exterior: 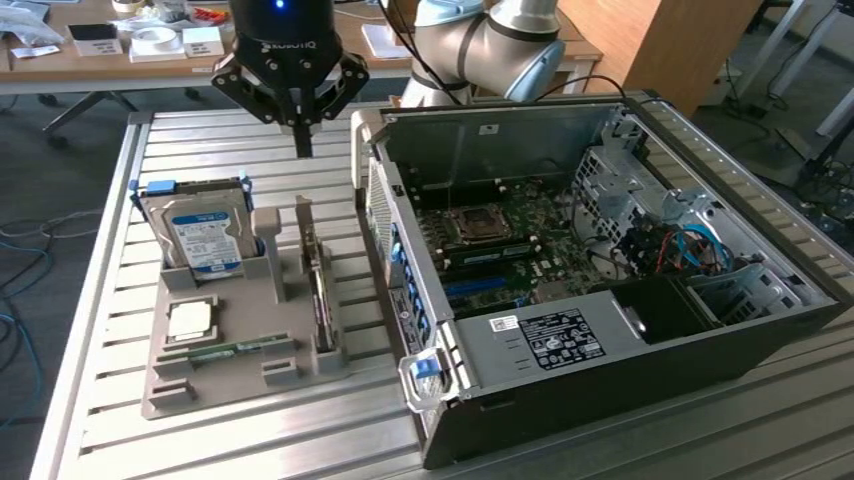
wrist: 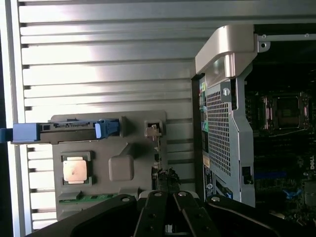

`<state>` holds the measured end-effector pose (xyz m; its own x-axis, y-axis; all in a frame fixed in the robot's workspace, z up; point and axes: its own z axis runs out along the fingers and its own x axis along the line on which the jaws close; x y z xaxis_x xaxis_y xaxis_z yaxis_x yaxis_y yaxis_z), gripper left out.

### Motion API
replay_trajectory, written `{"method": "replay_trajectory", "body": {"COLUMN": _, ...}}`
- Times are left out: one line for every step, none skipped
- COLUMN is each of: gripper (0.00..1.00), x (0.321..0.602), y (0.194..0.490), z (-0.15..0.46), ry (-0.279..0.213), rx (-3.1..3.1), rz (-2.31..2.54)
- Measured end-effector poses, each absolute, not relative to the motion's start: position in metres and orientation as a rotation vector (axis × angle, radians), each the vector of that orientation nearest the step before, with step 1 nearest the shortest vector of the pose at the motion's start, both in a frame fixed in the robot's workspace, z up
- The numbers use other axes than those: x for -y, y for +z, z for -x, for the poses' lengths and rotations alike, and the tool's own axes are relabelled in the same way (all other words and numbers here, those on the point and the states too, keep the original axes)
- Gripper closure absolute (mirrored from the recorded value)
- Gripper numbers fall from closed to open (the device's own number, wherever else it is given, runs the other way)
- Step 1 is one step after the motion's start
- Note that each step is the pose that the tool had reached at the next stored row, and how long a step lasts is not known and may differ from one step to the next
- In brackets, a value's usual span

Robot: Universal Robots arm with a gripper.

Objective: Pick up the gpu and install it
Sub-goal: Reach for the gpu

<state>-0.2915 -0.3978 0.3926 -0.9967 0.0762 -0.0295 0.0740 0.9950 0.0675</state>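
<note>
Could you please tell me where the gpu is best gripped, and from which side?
Probably its upper long edge, from straight above: the gpu stands on edge in the gray holder, lower edge in slots, leaving the top free and both flat faces exposed.

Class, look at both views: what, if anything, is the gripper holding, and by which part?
Nothing. The gripper hangs empty above the gpu, which stands on edge in the grey tray.
</note>
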Motion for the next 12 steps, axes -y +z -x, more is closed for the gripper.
{"method": "replay_trajectory", "body": {"gripper": 0.89, "x": 0.398, "y": 0.392, "z": 0.291, "ry": 0.104, "rx": -3.105, "rz": -0.117}}
{"method": "replay_trajectory", "body": {"gripper": 0.89, "x": 0.399, "y": 0.392, "z": 0.291, "ry": 0.103, "rx": -3.106, "rz": -0.117}}
{"method": "replay_trajectory", "body": {"gripper": 0.89, "x": 0.399, "y": 0.392, "z": 0.292, "ry": 0.104, "rx": -3.106, "rz": -0.117}}
{"method": "replay_trajectory", "body": {"gripper": 0.89, "x": 0.4, "y": 0.392, "z": 0.292, "ry": 0.103, "rx": -3.106, "rz": -0.117}}
{"method": "replay_trajectory", "body": {"gripper": 0.89, "x": 0.401, "y": 0.392, "z": 0.292, "ry": 0.104, "rx": -3.106, "rz": -0.117}}
{"method": "replay_trajectory", "body": {"gripper": 0.89, "x": 0.402, "y": 0.392, "z": 0.292, "ry": 0.103, "rx": -3.106, "rz": -0.117}}
{"method": "replay_trajectory", "body": {"gripper": 0.89, "x": 0.404, "y": 0.392, "z": 0.292, "ry": 0.103, "rx": -3.106, "rz": -0.117}}
{"method": "replay_trajectory", "body": {"gripper": 0.89, "x": 0.405, "y": 0.392, "z": 0.292, "ry": 0.103, "rx": -3.106, "rz": -0.117}}
{"method": "replay_trajectory", "body": {"gripper": 0.89, "x": 0.407, "y": 0.392, "z": 0.292, "ry": 0.104, "rx": -3.106, "rz": -0.117}}
{"method": "replay_trajectory", "body": {"gripper": 0.89, "x": 0.408, "y": 0.392, "z": 0.292, "ry": 0.103, "rx": -3.106, "rz": -0.117}}
{"method": "replay_trajectory", "body": {"gripper": 0.89, "x": 0.41, "y": 0.392, "z": 0.292, "ry": 0.104, "rx": -3.106, "rz": -0.117}}
{"method": "replay_trajectory", "body": {"gripper": 0.89, "x": 0.412, "y": 0.392, "z": 0.292, "ry": 0.103, "rx": -3.106, "rz": -0.117}}
